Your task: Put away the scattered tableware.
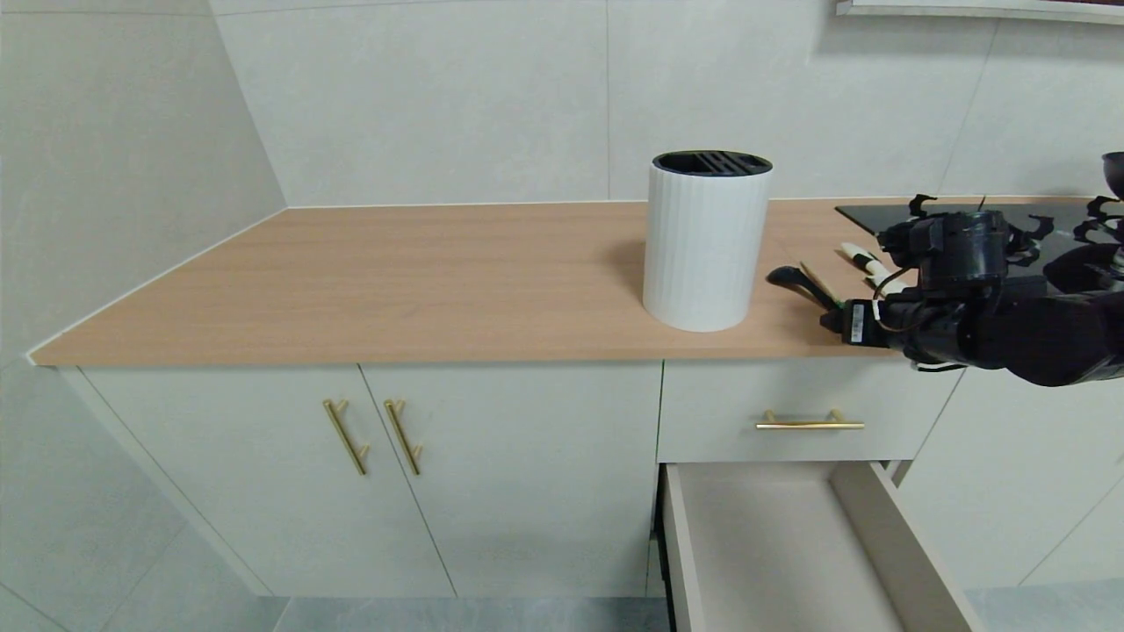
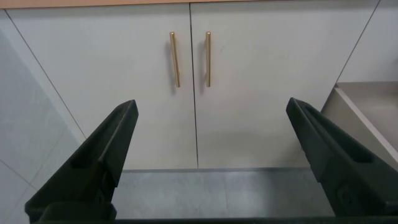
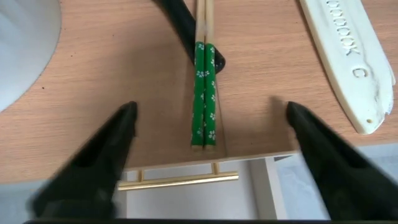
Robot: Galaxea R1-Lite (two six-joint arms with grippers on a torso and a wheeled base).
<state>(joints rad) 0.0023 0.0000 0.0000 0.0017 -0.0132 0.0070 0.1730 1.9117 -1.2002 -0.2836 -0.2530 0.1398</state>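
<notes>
Pick-up step: my right gripper (image 3: 209,115), wide open and empty, straddles the chopsticks (image 3: 204,93) lying on the counter (image 1: 439,281) at 3 o'clock of the holder (image 1: 707,241); next, I judge, it must close and lift.

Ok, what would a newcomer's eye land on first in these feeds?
The tall white ribbed holder standing on the wooden counter stands out most. Beside it, the right hand is open around green-tipped chopsticks near the counter's front edge, and a drawer below is pulled out.
</notes>
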